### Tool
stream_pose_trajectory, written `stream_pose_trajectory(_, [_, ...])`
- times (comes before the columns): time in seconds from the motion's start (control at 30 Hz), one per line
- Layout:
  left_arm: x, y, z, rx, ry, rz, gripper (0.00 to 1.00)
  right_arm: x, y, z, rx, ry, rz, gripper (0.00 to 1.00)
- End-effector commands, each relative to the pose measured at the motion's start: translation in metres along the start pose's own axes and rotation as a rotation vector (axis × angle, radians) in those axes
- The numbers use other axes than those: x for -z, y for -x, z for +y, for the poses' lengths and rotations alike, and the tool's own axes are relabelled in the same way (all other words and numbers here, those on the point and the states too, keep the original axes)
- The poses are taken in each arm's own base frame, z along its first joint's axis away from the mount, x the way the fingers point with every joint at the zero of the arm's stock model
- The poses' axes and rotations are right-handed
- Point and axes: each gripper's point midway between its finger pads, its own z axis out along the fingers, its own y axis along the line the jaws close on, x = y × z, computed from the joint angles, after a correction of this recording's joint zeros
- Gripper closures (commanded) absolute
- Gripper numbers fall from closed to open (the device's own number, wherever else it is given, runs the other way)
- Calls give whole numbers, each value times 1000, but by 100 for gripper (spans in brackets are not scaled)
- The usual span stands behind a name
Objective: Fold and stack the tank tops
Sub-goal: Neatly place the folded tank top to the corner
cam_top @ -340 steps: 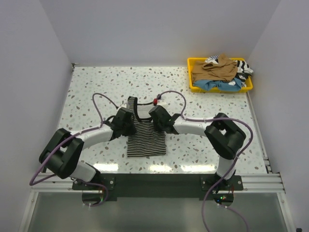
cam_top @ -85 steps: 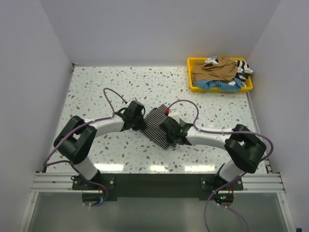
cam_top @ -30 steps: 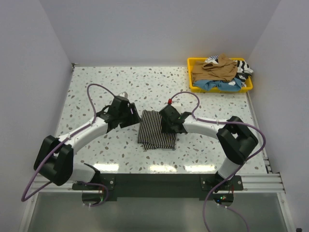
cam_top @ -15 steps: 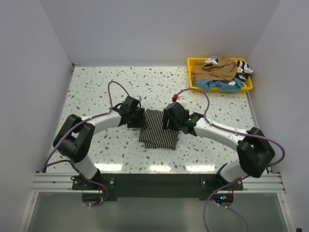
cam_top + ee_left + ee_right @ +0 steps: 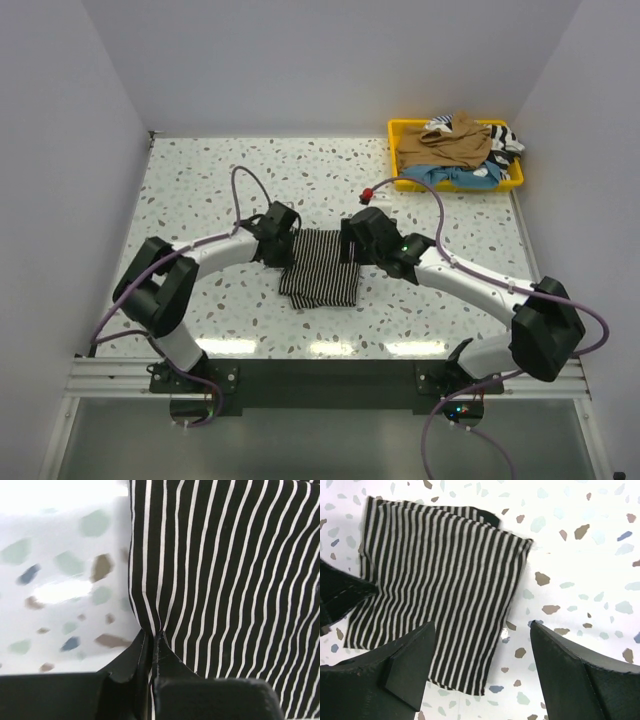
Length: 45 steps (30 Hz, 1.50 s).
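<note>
while left tool (image 5: 151,636) pinches striped tank top (image 5: 320,268) (its edge), right tool (image 5: 481,629) gapes

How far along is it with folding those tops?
Done: the striped tank top lies folded in a rectangle. In hand: the left gripper is shut on its edge, the right gripper open over it. Left: the heap of tops in the yellow tray.

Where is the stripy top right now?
Top view: the folded striped tank top lies centrally, left gripper shut on its left edge, right gripper open at its right.
</note>
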Motion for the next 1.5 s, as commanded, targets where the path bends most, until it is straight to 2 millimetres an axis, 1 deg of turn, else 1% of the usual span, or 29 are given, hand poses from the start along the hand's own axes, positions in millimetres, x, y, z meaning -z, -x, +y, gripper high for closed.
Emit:
stream_pose_trajectory(0.0, [22,-37,75,47,322,81,100,-11,4,13,13,44,-8,20])
stream_pose_trajectory(0.03, [25,-40,83,82,345,83,100,-14,1,15,10,51,2,20])
stream_pose_trajectory(0.07, [30,-43,98,117,392,86,100,-17,2,20,4,68,-3,21])
stream_pose_trajectory(0.1, [36,-51,110,147,416,88,100,-19,-1,22,3,79,4,21])
stream_pose_trajectory(0.17, [43,-62,125,238,444,96,100,-26,-8,27,2,101,25,22])
stream_pose_trajectory(0.2, [48,-72,138,321,459,90,100,-28,-10,28,3,103,32,22])
stream_pose_trajectory(0.23, [51,-76,144,365,459,80,100,-31,-15,29,5,108,46,22])
stream_pose_trajectory(0.27, [54,-79,153,427,468,71,100,-32,-15,30,4,112,45,22])
stream_pose_trajectory(0.3, [58,-87,159,482,470,55,98,-33,-16,32,2,120,47,22])
stream_pose_trajectory(0.33, [60,-91,164,520,477,48,98,-34,-22,33,5,130,64,22])
stream_pose_trajectory(0.37, [63,-93,173,589,487,40,96,-35,-22,35,3,139,62,23])
stream_pose_trajectory(0.4, [65,-102,178,639,488,32,94,-36,-23,36,3,141,66,23])
stream_pose_trajectory(0.47, [68,-106,193,741,499,13,93,-38,-26,39,5,154,79,23])
stream_pose_trajectory(0.57, [69,-112,207,886,508,-12,92,-38,-30,44,12,166,83,23])
stream_pose_trajectory(0.6, [66,-120,208,918,499,-2,92,-39,-32,45,14,170,87,23])
stream_pose_trajectory(0.63, [64,-118,213,968,488,-18,93,-39,-34,46,17,173,92,24])
stream_pose_trajectory(0.7, [65,-120,224,1056,506,-24,94,-39,-35,47,21,177,92,24])
stream_pose_trajectory(0.73, [65,-116,228,1082,503,-42,94,-39,-38,46,23,176,98,24])
stream_pose_trajectory(0.77, [66,-117,237,1131,516,-49,96,-40,-38,46,25,177,99,23])
stream_pose_trajectory(0.83, [66,-120,246,1185,526,-46,98,-39,-39,46,27,180,100,24])
stream_pose_trajectory(0.87, [68,-122,256,1230,543,-53,99,-40,-39,46,26,180,101,24])
stream_pose_trajectory(0.93, [71,-126,268,1298,567,-54,100,-39,-40,45,26,180,101,24])
stream_pose_trajectory(1.03, [76,-130,280,1363,591,-60,100,-38,-39,46,28,183,97,24])
stream_pose_trajectory(1.13, [86,-134,297,1450,617,-74,100,-37,-40,45,28,182,96,24])
stream_pose_trajectory(1.2, [95,-135,307,1475,654,-90,100,-37,-39,45,27,183,93,24])
stream_pose_trajectory(1.23, [103,-143,315,1509,698,-86,100,-37,-40,45,26,184,96,24])
stream_pose_trajectory(1.27, [110,-140,321,1519,714,-108,100,-36,-39,44,27,183,93,24])
stream_pose_trajectory(1.33, [121,-150,333,1555,757,-109,100,-36,-40,44,27,184,94,24])
stream_pose_trajectory(1.47, [132,-158,344,1572,791,-99,100,-36,-40,44,23,187,93,24])
